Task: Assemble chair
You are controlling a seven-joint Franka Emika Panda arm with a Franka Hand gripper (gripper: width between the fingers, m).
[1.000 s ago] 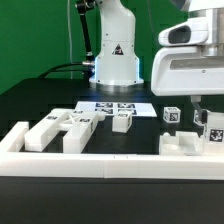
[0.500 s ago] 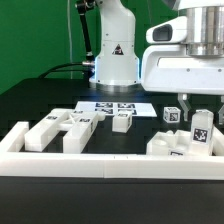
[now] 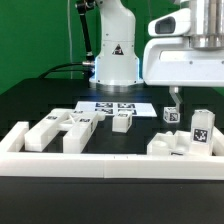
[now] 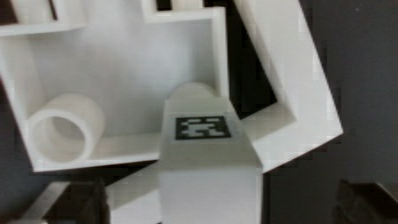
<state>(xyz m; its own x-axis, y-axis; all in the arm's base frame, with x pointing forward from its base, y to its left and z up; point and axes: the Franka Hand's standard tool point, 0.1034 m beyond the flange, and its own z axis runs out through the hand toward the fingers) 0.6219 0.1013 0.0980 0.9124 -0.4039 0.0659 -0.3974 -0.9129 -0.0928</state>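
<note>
The tool (image 3: 197,100) stands wide open, gripping nothing, its jaws astride the upright tagged chair part (image 3: 203,128).

This is a robot lab. 1 white robot arm (image 3: 117,50) stands on a black table (image 3: 40,95), with a green wall (image 3: 30,30) behind. Cables (image 3: 62,68) lie there. The marker board (image 3: 113,104) and chair parts (image 3: 60,125) have little square tags.

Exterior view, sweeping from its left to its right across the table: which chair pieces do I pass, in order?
chair-back frame with two long legs → lone small block → tagged cube → seat assembly with an upright tagged part
</note>
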